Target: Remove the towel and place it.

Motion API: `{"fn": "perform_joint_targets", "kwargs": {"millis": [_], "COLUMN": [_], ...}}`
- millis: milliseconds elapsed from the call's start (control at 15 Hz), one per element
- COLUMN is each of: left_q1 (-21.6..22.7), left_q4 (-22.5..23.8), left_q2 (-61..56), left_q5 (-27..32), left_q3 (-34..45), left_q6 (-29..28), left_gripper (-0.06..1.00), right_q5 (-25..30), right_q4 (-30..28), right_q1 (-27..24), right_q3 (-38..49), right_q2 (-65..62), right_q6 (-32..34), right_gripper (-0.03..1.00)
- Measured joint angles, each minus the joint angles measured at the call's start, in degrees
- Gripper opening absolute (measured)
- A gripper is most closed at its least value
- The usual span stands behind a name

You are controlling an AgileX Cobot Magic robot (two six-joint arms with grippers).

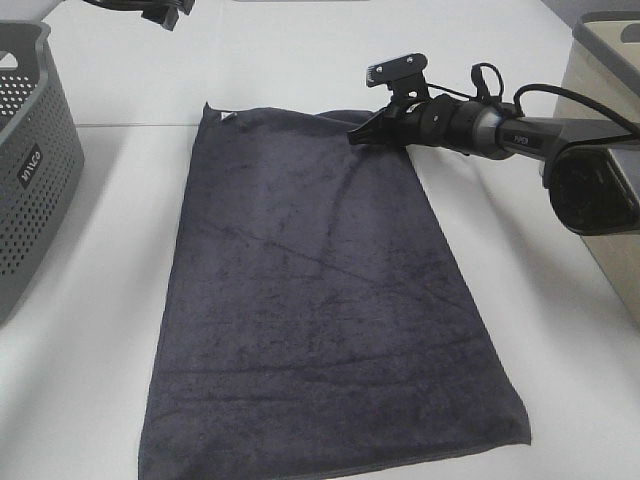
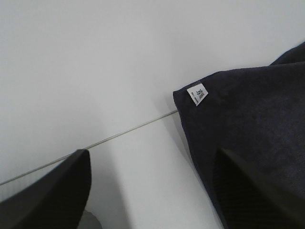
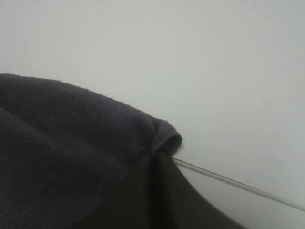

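Observation:
The dark charcoal towel (image 1: 320, 290) lies spread flat on the white table (image 1: 90, 330), with its small white tag (image 1: 227, 117) at the far left corner. My right gripper (image 1: 380, 100) is nearly shut at the towel's far right corner, pinching the cloth. My left gripper (image 1: 165, 12) is at the far left, mostly out of the high view. In its wrist view it is open (image 2: 152, 155) above the tagged corner (image 2: 198, 94) of the towel (image 2: 252, 114), holding nothing.
A grey perforated basket (image 1: 25, 170) stands at the left edge of the table. A beige bin with a grey rim (image 1: 610, 60) stands at the right, behind my right arm. A thin seam (image 2: 119, 133) crosses the table by the towel's far edge.

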Motion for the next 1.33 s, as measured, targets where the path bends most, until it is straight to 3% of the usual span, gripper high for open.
{"fn": "perform_joint_targets", "kwargs": {"millis": [400, 467, 600, 800, 867, 1067, 1267, 1333], "left_q1": [0.00, 0.00, 0.00, 0.00, 0.00, 0.00, 0.00, 0.00], "left_q4": [0.00, -0.11, -0.23, -0.63, -0.74, -1.09, -0.92, -0.86], "left_q2": [0.00, 0.00, 0.00, 0.00, 0.00, 0.00, 0.00, 0.00], "left_q5": [0.00, 0.00, 0.00, 1.49, 1.60, 2.75, 8.02, 9.17], "left_q3": [0.00, 0.00, 0.00, 0.00, 0.00, 0.00, 0.00, 0.00], "left_q6": [-0.23, -0.23, -0.23, -0.23, -0.23, -0.23, -0.23, -0.23], "left_gripper": [0.68, 0.68, 0.68, 0.68, 0.68, 0.68, 0.68, 0.68], "right_q5": [0.00, 0.23, 1.66, 5.33, 6.82, 18.56, 41.88, 45.72], "right_q4": [0.06, 0.17, 0.23, 0.17, 0.17, -0.23, -0.74, -1.15], "right_q1": [0.00, 0.00, 0.00, 0.00, 0.00, 0.00, 0.00, 0.00], "right_q3": [0.00, 0.00, 0.11, 0.11, 0.11, 0.11, 0.11, 0.11], "right_q2": [0.00, -0.17, -0.97, -5.56, -6.99, -13.41, -21.49, -22.80], "right_q6": [0.00, 0.00, 0.00, 0.00, 0.00, 0.00, 5.10, 7.22], "right_gripper": [0.02, 0.06, 0.22, 0.64, 0.65, 0.66, 0.66, 0.66]}}
